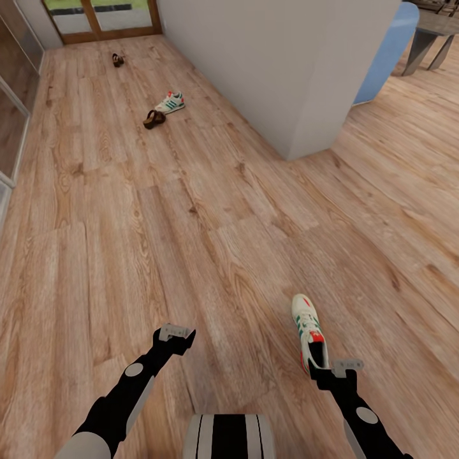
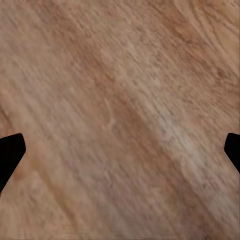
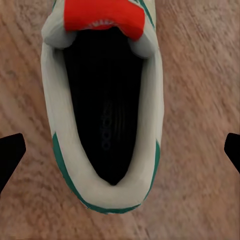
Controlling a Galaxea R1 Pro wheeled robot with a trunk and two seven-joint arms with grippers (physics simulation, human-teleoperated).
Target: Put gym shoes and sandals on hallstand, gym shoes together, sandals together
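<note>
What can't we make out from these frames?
- Far sandal, head view: too small for detail.
- Near gym shoe heel, head view: hidden behind right hand.
- Gym shoe toe, right wrist view: cut off by frame edge.

Both arms reach forward and down from the trunk (image 1: pixel 229 437), black forearms with grey joint discs. The left gripper (image 1: pixel 176 334) sits well left of the near sneaker (image 1: pixel 308 328), hanging over bare floor (image 1: pixel 210 255), fingers (image 2: pixel 11 152) spread wide with nothing between them. The right gripper (image 1: pixel 338 371) is right at the sneaker's heel end, pointing down into its opening. Its fingers (image 3: pixel 11 154) are spread wide too, one on each side of the heel, and neither looks like it's touching the shoe. The right forearm angles back toward the trunk.
</note>
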